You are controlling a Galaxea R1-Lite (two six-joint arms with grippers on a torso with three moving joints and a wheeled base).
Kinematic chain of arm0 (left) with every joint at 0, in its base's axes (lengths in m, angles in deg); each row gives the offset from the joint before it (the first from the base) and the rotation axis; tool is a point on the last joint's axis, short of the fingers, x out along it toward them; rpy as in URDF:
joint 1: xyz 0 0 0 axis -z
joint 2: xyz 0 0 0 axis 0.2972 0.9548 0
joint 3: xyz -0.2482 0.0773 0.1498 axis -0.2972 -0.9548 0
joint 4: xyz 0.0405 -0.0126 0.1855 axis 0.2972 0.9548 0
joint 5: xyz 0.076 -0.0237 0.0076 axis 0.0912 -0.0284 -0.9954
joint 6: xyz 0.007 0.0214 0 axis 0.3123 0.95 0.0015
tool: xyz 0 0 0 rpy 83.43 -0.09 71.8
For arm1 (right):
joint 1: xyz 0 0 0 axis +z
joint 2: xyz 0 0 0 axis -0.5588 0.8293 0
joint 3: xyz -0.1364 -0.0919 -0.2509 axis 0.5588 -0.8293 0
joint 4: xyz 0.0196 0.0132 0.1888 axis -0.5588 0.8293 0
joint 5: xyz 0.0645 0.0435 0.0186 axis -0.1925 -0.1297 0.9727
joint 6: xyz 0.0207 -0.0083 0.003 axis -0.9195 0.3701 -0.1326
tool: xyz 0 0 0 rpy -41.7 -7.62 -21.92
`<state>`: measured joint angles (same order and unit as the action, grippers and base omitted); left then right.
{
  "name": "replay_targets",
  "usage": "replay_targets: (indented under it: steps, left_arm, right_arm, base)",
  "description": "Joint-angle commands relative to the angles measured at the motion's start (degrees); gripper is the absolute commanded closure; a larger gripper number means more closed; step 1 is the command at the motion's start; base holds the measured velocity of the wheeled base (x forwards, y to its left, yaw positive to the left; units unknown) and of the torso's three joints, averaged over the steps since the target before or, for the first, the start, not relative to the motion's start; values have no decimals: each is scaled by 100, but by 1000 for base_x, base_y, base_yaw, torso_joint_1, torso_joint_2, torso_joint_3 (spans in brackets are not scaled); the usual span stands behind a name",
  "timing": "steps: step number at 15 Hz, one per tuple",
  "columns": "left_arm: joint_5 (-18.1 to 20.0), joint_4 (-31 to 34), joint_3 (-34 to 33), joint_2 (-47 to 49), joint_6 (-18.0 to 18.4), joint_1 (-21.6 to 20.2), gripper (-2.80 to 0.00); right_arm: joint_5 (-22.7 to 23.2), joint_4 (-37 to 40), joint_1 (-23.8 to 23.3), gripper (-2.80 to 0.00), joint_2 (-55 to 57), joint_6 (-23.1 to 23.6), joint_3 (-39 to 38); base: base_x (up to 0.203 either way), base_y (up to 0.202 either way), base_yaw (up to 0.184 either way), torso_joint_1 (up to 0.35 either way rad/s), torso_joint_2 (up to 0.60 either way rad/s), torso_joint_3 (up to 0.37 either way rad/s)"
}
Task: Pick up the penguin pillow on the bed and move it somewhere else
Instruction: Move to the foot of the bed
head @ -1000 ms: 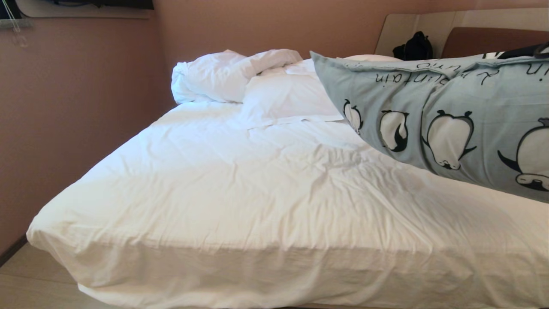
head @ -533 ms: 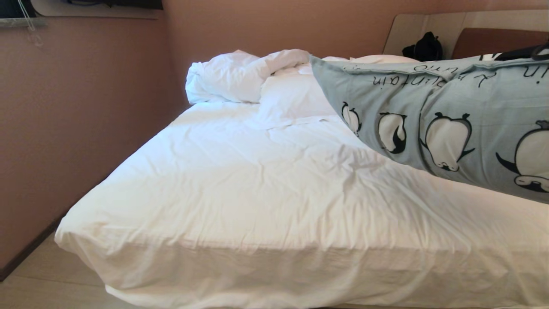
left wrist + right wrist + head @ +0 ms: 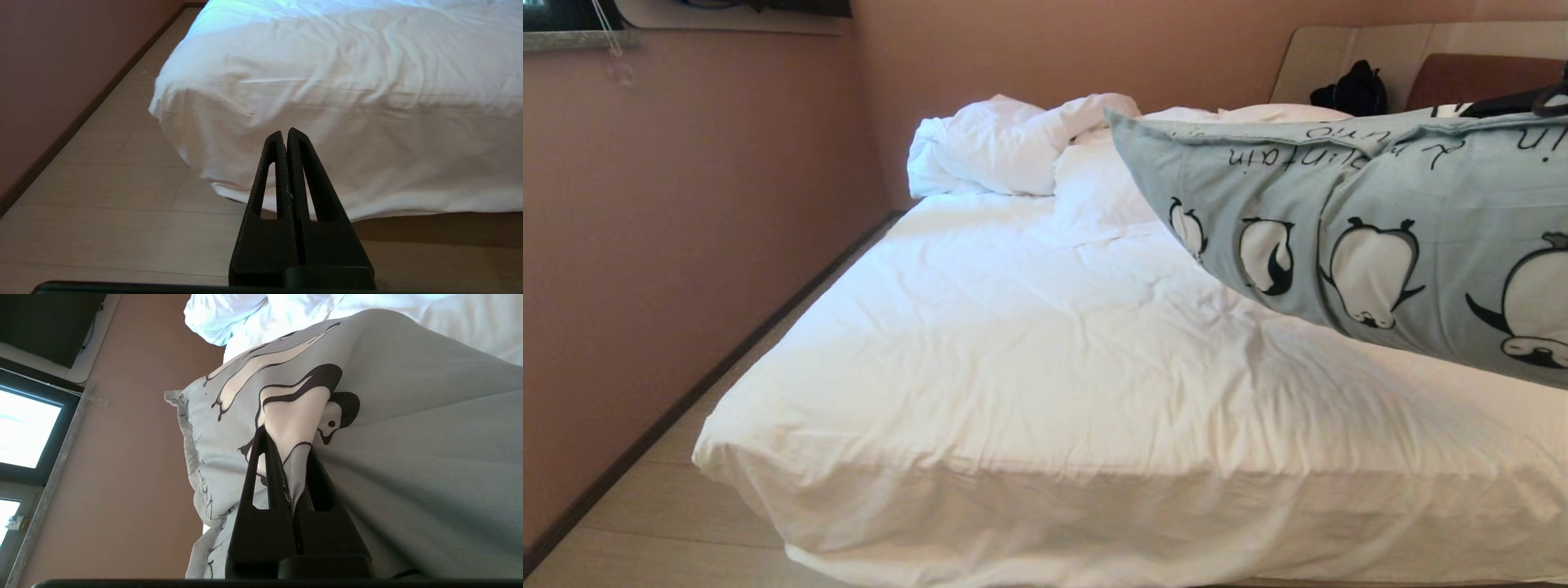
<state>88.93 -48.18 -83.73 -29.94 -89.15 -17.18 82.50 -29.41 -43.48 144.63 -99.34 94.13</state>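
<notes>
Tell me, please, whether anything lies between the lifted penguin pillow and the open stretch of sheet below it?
Nothing visible does. The penguin pillow hangs pinched in the right gripper above bare sheet on the bed; the white duvet and white pillow sit farther off toward the headboard.

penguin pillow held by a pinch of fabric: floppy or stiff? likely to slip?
Probably soft but self-supporting: the penguin pillow juts out over the bed without folding. Likely light, since the right gripper carries it by one fold of the case. Slip risk seems moderate: only bunched cloth sits between the fingers.
</notes>
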Motion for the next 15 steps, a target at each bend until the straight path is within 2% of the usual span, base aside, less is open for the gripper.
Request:
replay_targets:
  steps: [1,12,15]
  left_arm:
    - [-2,-2,-9,-2,-2,-2,0]
    - [-2,-2,-9,-2,-2,-2,0]
    - [-2,-2,-9,-2,-2,-2,0]
  right_arm:
    - [17,11,16,0,-13,-29,-11]
    - [17,11,46,0,-15,-29,-20]
    - [17,11,48,0,-15,-29,-20]
  base:
    - [0,194,1,2,5,-1]
    - [0,193,0,2,3,3]
    - [0,77,-1,-2,1,1]
